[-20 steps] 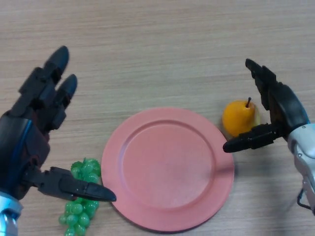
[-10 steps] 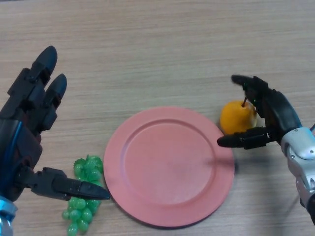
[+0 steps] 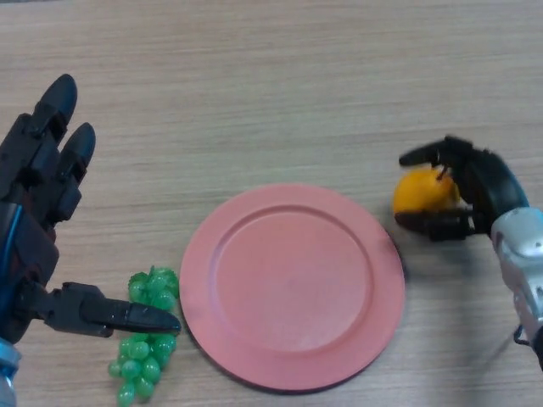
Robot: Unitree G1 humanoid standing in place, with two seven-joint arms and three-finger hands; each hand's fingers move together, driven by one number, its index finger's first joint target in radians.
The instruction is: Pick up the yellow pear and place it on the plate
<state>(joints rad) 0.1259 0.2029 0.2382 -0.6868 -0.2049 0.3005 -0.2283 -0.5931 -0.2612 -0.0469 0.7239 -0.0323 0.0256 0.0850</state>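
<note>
The yellow pear (image 3: pixel 422 192) lies on the wooden table just right of the pink plate (image 3: pixel 293 284). My right hand (image 3: pixel 479 188) is wrapped round it, fingers curled over the top and thumb under its near side. Nothing lies on the plate, which sits in the middle of the view. My left hand (image 3: pixel 38 220) hovers open at the far left, fingers straight and thumb pointing toward the plate.
A bunch of green grapes (image 3: pixel 144 335) lies by the plate's left rim, under my left thumb. Bare wooden table (image 3: pixel 271 93) stretches behind the plate.
My right hand has gone from open beside the pear to curled round it. The pear has shifted slightly right. My left hand has drifted left.
</note>
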